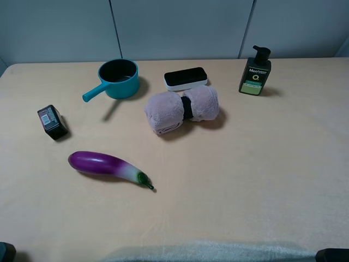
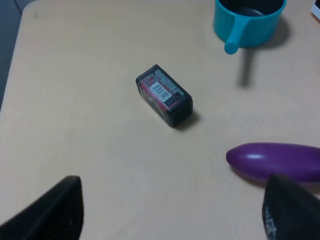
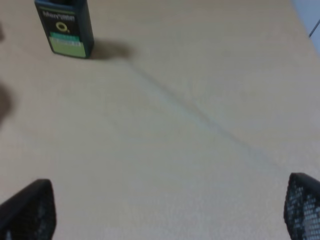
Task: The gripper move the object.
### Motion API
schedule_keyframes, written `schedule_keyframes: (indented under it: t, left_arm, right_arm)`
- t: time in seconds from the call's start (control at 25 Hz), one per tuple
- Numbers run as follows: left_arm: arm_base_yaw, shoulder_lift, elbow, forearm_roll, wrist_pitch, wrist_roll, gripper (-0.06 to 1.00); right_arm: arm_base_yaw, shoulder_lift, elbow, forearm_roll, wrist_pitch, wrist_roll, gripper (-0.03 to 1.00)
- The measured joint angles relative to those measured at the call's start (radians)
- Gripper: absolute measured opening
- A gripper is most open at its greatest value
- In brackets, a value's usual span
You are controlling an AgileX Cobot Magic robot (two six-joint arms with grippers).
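The object (image 1: 185,78), a flat rounded block with a black top on a white base, lies at the back middle of the table, just behind a rolled towel. Only a corner of it shows at the top right edge of the left wrist view. My left gripper (image 2: 172,215) is open and empty, with its dark fingers (image 2: 50,212) wide apart well above the table's front left. My right gripper (image 3: 165,210) is open and empty, with its fingers (image 3: 304,205) wide apart over bare table at the front right. In the exterior high view only dark bits of the arms show at the bottom corners.
A teal pot (image 1: 118,78) with a handle stands at the back left. A small black labelled box (image 1: 52,121) and a purple eggplant (image 1: 106,165) lie on the left. A pink rolled towel (image 1: 182,110) lies mid-table. A dark pump bottle (image 1: 255,72) stands at the back right.
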Motion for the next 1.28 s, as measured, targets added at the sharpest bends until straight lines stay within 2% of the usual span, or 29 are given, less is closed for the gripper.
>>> schedule_keyframes:
  t: [0.24,0.4,0.64,1.28]
  left_arm:
    - [0.0,0.0,0.0,0.0,0.0,0.0,0.79]
    - [0.0,0.0,0.0,0.0,0.0,0.0,0.79]
    - [0.0,0.0,0.0,0.0,0.0,0.0,0.79]
    - [0.0,0.0,0.0,0.001,0.0,0.0,0.79]
  right_arm:
    - [0.0,-0.141,0.088,-0.001,0.008,-0.023,0.69]
    - [0.0,-0.216,0.095,-0.007,0.016,-0.023,0.69]
    - [0.0,-0.341,0.096,-0.094,0.019,0.002,0.69]
    - [0.0,-0.344,0.1,-0.102,0.019,0.071,0.69]
